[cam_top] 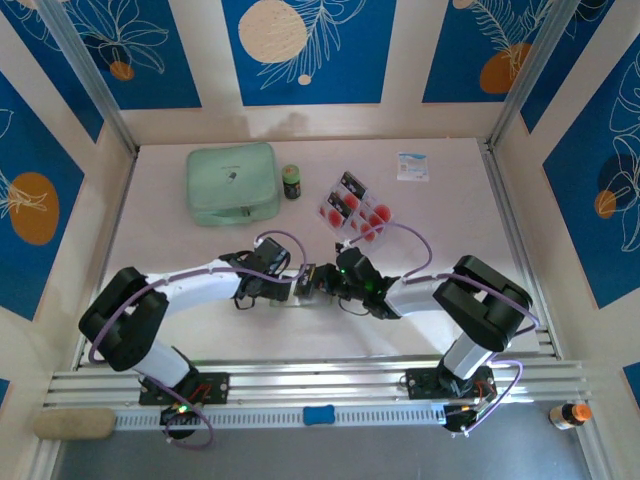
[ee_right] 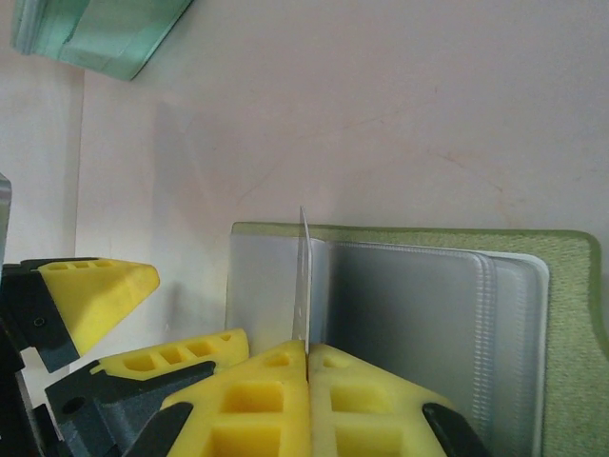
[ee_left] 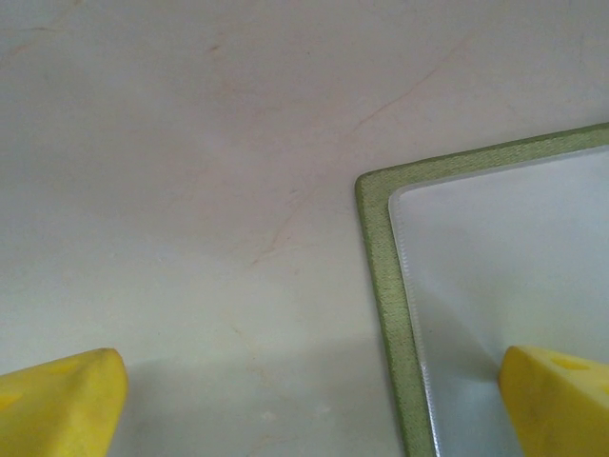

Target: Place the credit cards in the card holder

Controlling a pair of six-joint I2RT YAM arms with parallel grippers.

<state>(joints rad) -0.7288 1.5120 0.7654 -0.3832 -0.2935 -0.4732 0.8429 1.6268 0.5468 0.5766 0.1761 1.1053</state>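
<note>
The olive-green card holder (ee_right: 563, 286) lies open on the table, its greyish clear sleeves (ee_right: 419, 314) facing up. My right gripper (ee_right: 306, 348) is shut on a thin credit card (ee_right: 303, 276) seen edge-on, standing upright over the holder's middle fold. My left gripper (ee_left: 309, 405) is open and straddles the holder's green corner edge (ee_left: 379, 276), one yellow finger (ee_left: 557, 400) over a sleeve. From above, both grippers (cam_top: 305, 280) (cam_top: 340, 282) meet at mid-table, hiding most of the holder. More credit cards (cam_top: 352, 205) with red circles lie behind them.
The spare cards sit in a clear plastic tray (cam_top: 368, 222). A large mint-green zip case (cam_top: 232, 182) and a small dark bottle (cam_top: 291, 181) stand at the back left. A white packet (cam_top: 413, 166) lies at the back right. Metal rails run along the near edge.
</note>
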